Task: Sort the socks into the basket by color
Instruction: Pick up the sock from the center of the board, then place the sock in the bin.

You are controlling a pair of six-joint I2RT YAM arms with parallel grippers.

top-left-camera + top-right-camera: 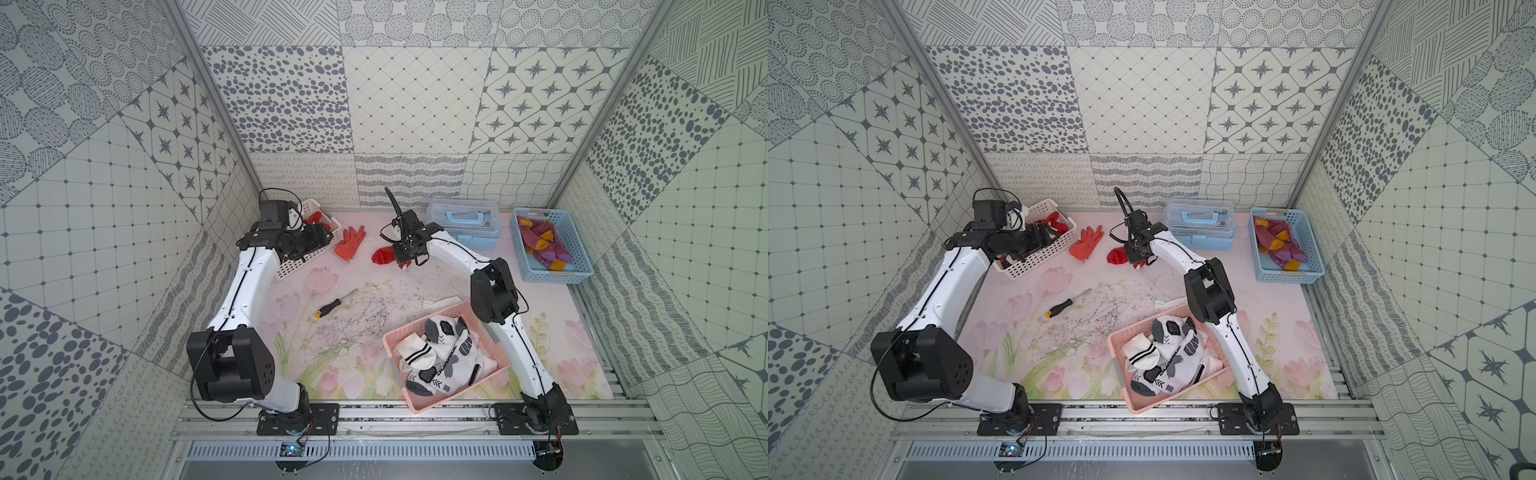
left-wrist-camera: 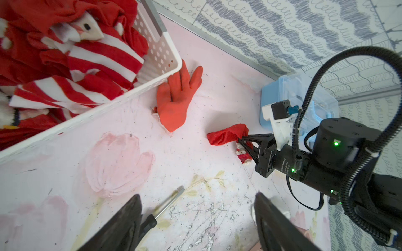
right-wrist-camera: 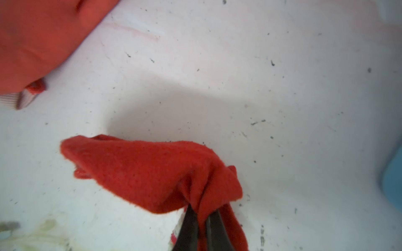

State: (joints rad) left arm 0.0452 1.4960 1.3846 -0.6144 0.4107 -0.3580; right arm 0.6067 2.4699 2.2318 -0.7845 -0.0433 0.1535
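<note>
Sock (image 3: 152,173) pinched by right gripper (image 3: 203,223); top views hide grip.

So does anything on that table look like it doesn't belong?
Yes. An orange-red glove lies beside the white basket of red socks, and a screwdriver lies mid-table. Neither is a sock. A bit of white fabric also lies behind the pink basket.

Three baskets (image 1: 540,266) – one glove (image 1: 350,243).

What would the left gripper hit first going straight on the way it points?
Probably the black-and-yellow-handled screwdriver, framed by the open left gripper in its wrist view, or the pink floral mat beside it; depth unclear.
</note>
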